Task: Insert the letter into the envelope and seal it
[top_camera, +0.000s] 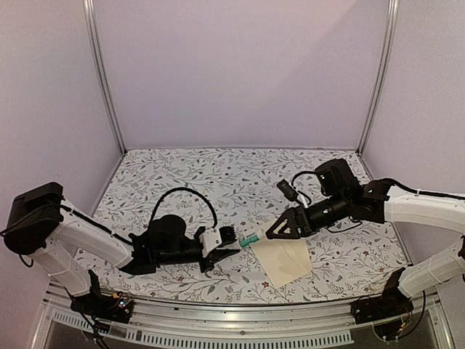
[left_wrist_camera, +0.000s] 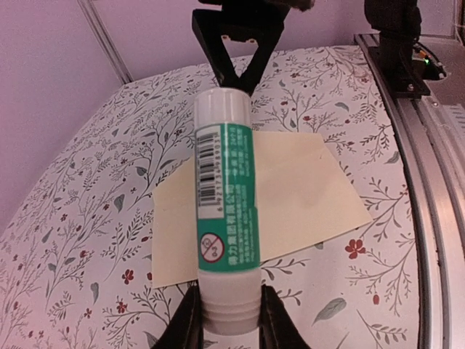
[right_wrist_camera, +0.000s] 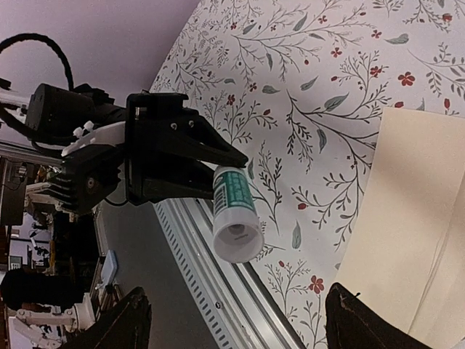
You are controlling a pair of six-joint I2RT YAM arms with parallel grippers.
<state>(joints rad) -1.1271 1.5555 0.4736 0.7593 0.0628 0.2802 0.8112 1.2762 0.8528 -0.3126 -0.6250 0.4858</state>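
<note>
Left wrist: envelope [left_wrist_camera: 305,196] lies under the jaws' glue stick [left_wrist_camera: 225,196].

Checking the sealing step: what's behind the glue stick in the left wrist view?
The cream envelope, flat on the floral table. The glue stick hides its middle; any letter inside is unseen.

Glue stick [left_wrist_camera: 225,211]: smooth white plastic tube with a glossy green printed label. Envelope [left_wrist_camera: 305,196]: cream paper, matt, creased. Desk [left_wrist_camera: 87,218]: matt floral-printed covering. Left hand [left_wrist_camera: 227,313]: black matt plastic. Rail [left_wrist_camera: 429,218]: brushed metal, dull sheen.
</note>
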